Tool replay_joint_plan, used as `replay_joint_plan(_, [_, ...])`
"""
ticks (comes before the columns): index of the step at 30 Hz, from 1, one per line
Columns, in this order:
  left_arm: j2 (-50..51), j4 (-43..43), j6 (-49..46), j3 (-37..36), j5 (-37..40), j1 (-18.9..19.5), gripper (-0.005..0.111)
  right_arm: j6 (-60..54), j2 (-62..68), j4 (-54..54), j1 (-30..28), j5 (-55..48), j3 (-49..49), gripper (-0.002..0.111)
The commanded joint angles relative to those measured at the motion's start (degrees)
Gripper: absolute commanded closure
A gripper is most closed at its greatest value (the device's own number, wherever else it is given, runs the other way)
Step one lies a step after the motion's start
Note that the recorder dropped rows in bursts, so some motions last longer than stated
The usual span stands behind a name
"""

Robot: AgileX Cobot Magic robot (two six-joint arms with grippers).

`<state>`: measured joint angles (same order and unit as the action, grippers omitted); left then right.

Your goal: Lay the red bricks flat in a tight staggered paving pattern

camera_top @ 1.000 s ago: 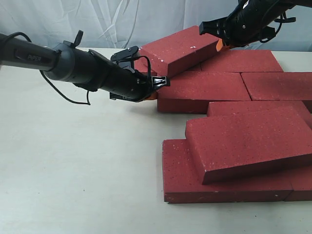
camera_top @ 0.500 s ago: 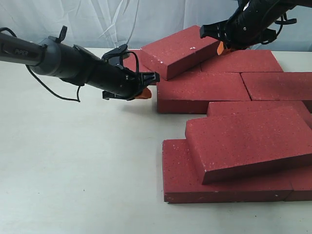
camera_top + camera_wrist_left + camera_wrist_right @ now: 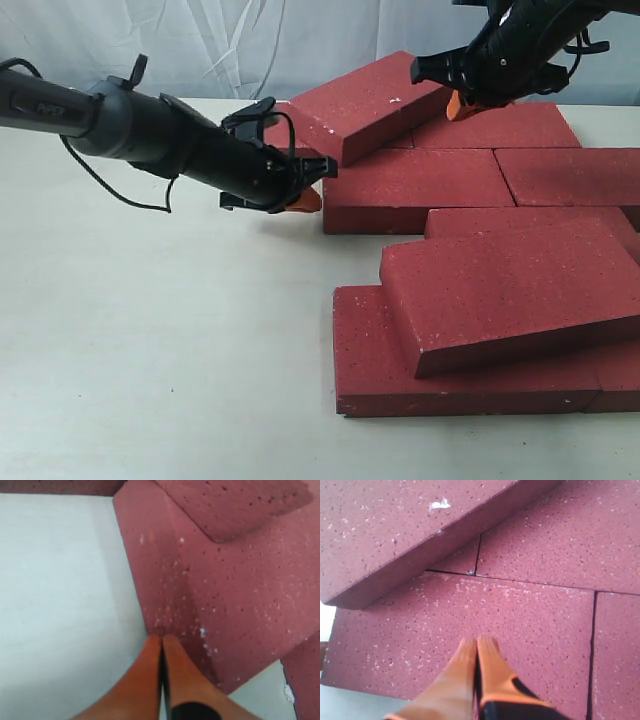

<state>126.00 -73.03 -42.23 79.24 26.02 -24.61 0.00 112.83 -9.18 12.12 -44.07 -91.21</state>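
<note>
Several red bricks lie on the right of the table in the exterior view. One brick leans tilted on the back row, and another lies tilted over the front bricks. My left gripper is shut and empty, its orange tips at the left corner of a flat brick. My right gripper is shut and empty beside the right end of the back tilted brick. Its tips hover over a flat brick.
The pale table top stretches bare to the left and front of the bricks. A white curtain hangs behind the table. More flat bricks run to the right edge of the view.
My left gripper has barely moved and is still at the flat brick's left corner. The right gripper has hardly moved.
</note>
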Motion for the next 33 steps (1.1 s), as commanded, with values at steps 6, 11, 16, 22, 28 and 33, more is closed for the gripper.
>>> replay_joint_plan(6, [-3.98,14.53,12.47,-1.72,10.22,6.27,0.107,0.0,-1.28,0.59,-0.32,-7.66,0.13,0.109])
replay_joint_plan(11, [-8.77,25.87,18.24,-5.21,10.09,6.27,0.107,0.0,-2.88,0.7,-0.32,-11.55,0.13,0.109])
replay_joint_plan(16, [-13.96,30.07,18.23,-9.35,9.86,6.27,0.107,0.0,-5.49,1.32,-0.32,-14.26,1.35,0.109])
replay_joint_plan(22, [-19.64,34.05,18.23,-14.07,10.61,6.16,0.107,0.0,-9.55,2.03,-0.32,-10.05,9.31,0.109])
replay_joint_plan(28, [-23.02,37.46,18.23,-16.23,13.11,6.04,0.107,0.34,-12.4,4.36,-0.32,-6.88,16.37,0.109])
replay_joint_plan(33, [-25.39,40.67,20.03,-17.23,14.06,5.54,0.107,0.34,-14.47,6.03,-0.32,-7.13,18.39,0.109])
